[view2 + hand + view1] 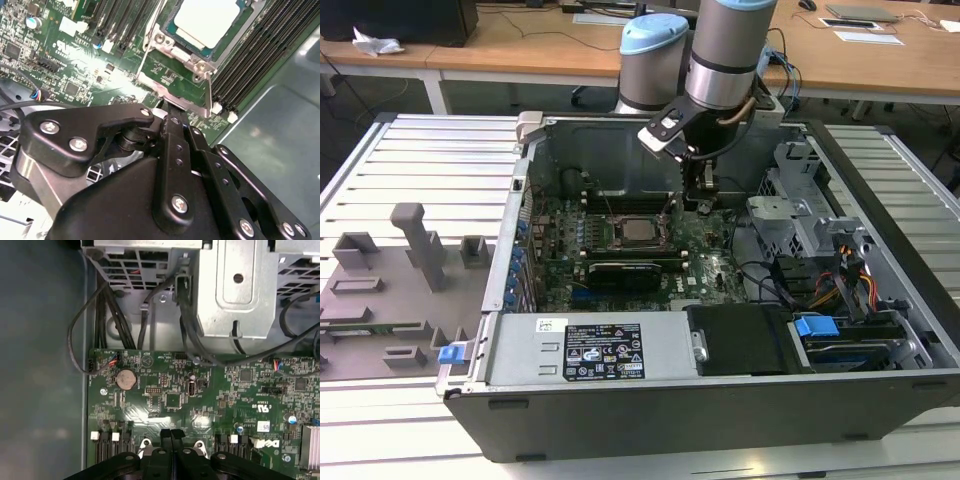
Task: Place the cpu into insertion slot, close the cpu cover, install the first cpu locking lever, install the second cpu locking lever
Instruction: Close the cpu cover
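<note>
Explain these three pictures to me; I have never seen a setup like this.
The exterior view shows a robot arm reaching down into an open computer case that lies on a slatted table. Grey holders stand on the table at the exterior view's left. The other two pictures come from cameras riding near the arm's wrist, looking at the green circuit board. The arm's black tool has its fingers pressed together; I cannot tell whether they pinch anything. The cpu lies on the board, with the silver cpu cover open beside it. The tool hangs just beside it.
</note>
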